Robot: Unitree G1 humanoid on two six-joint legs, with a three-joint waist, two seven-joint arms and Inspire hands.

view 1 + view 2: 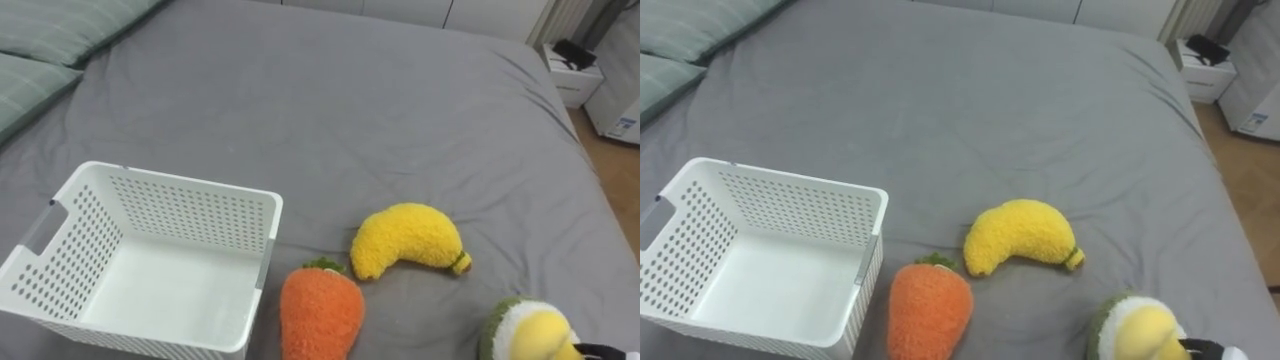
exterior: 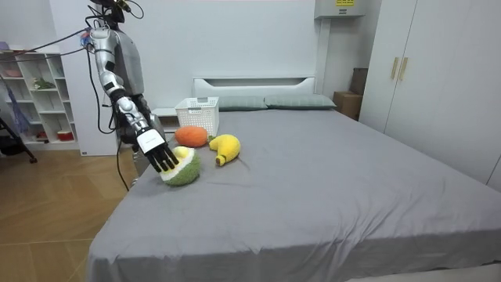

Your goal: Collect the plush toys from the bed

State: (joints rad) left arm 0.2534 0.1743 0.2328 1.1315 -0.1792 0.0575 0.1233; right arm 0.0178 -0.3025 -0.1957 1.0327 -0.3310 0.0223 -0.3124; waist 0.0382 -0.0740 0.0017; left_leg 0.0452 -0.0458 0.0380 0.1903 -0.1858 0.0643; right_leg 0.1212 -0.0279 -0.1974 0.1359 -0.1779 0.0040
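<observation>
Round fuzzy green-and-yellow plush (image 1: pixel 528 333), on the grey bed (image 1: pixel 350 100) at 5 o'clock in the eye views; right hand (image 2: pixel 160 153) lies against its top, fingers straight and spread apart. White perforated plastic basket (image 1: pixel 170 185) at 9 o'clock from it, beyond a fleecy carrot (image 1: pixel 320 312); curved banana (image 1: pixel 408 240) at 11 o'clock.

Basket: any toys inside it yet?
No, the white basket shows a bare floor; the carrot, banana and green-yellow toy all lie on the grey bed outside it.
</observation>
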